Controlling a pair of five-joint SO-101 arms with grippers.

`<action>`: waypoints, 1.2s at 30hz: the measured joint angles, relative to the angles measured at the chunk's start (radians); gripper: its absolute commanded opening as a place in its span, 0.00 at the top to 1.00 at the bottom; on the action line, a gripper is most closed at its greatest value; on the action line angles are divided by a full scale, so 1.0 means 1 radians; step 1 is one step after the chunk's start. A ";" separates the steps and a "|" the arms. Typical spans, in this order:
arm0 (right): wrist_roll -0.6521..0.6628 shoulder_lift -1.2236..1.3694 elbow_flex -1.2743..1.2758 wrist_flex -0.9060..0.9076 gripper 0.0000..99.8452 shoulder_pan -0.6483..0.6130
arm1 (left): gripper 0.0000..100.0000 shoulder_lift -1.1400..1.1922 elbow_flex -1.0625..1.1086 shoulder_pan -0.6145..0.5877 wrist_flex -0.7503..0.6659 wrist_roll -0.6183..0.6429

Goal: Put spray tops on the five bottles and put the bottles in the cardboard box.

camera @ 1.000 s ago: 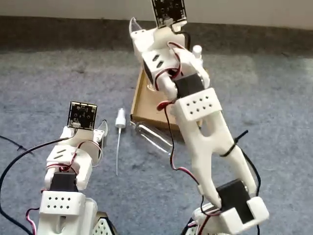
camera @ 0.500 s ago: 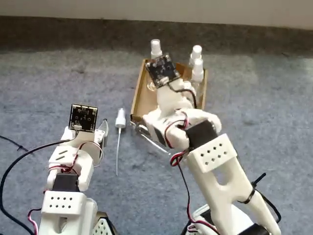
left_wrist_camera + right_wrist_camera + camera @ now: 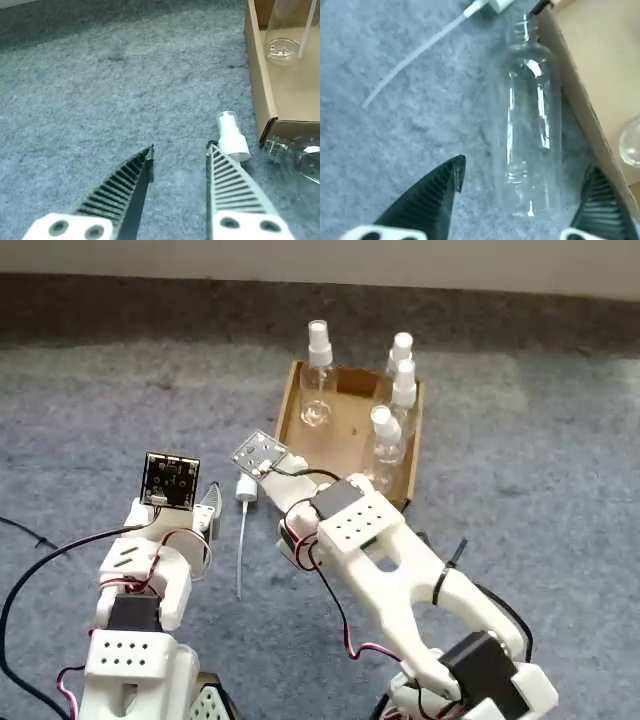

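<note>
A clear bottle [image 3: 530,115] without a top lies on the grey carpet against the cardboard box's [image 3: 585,65] near corner. My right gripper [image 3: 525,172] hangs open just above it, one finger on each side of its body. The loose white spray top [image 3: 245,485] lies beside the bottle's neck, its thin tube [image 3: 240,550] trailing toward me. My left gripper [image 3: 179,155] is open and low over the carpet, with the spray top [image 3: 232,140] just beyond one fingertip. In the high view the right arm [image 3: 350,525] covers the lying bottle.
The cardboard box [image 3: 288,405] holds several upright bottles with spray tops, among them one at the far left [image 3: 318,380] and one near the right wall [image 3: 383,435]. Open carpet lies left of the box. A dark strip [image 3: 150,300] runs along the back.
The right arm swung back from over the box and came down over the lying bottle, uncovering the bottles in the box. The left arm has stayed put.
</note>
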 measured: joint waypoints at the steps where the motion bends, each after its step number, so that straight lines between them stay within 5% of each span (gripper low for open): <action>1: 0.000 0.020 -0.011 -0.012 0.68 0.000 | 0.84 0.000 0.000 0.000 0.000 0.000; 28: 0.037 0.226 -0.112 -0.089 0.68 -0.003 | 0.84 0.000 0.000 0.000 0.000 0.000; 36: 0.037 0.236 -0.255 0.032 0.68 0.000 | 0.84 0.000 0.000 0.000 0.000 0.000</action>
